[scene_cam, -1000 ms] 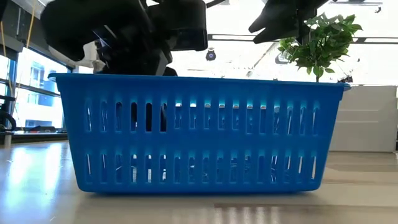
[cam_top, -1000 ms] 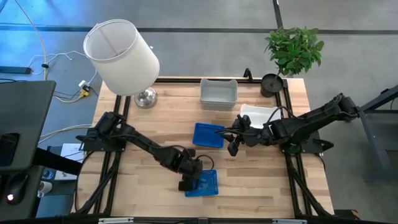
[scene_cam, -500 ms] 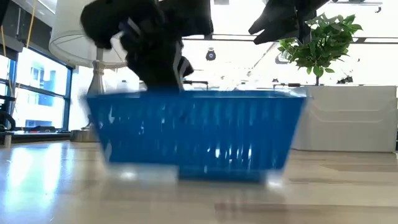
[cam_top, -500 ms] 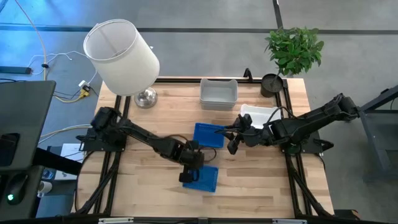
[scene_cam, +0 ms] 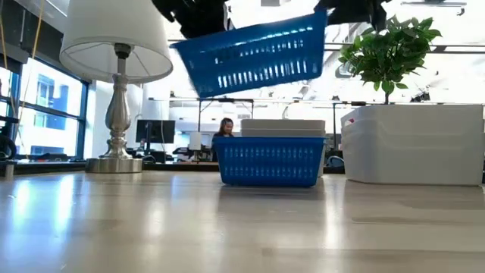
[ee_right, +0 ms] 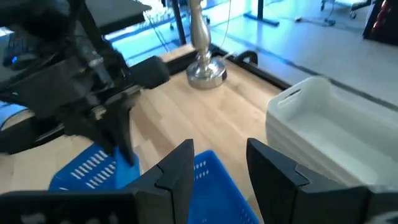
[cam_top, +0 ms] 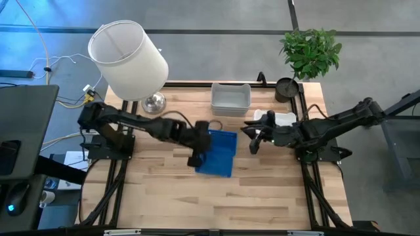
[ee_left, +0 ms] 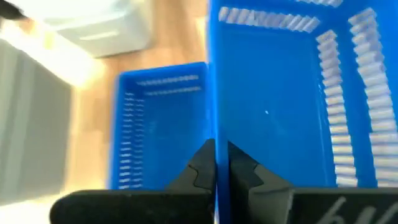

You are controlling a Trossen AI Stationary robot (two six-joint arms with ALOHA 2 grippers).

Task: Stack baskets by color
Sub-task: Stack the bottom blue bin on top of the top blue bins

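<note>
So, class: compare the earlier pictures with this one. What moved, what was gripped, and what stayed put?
The left gripper closed on the rim of the nearer blue basket, lifted it off the table and carried it toward the second blue basket, above which it now hangs tilted. The right gripper drew back slightly, open and empty. The second blue basket, grey basket, white baskets and lamp stayed put.

left end effector (cam_top: pixel 197 145) gripping blue basket (cam_top: pixel 219 155), midtable
</note>
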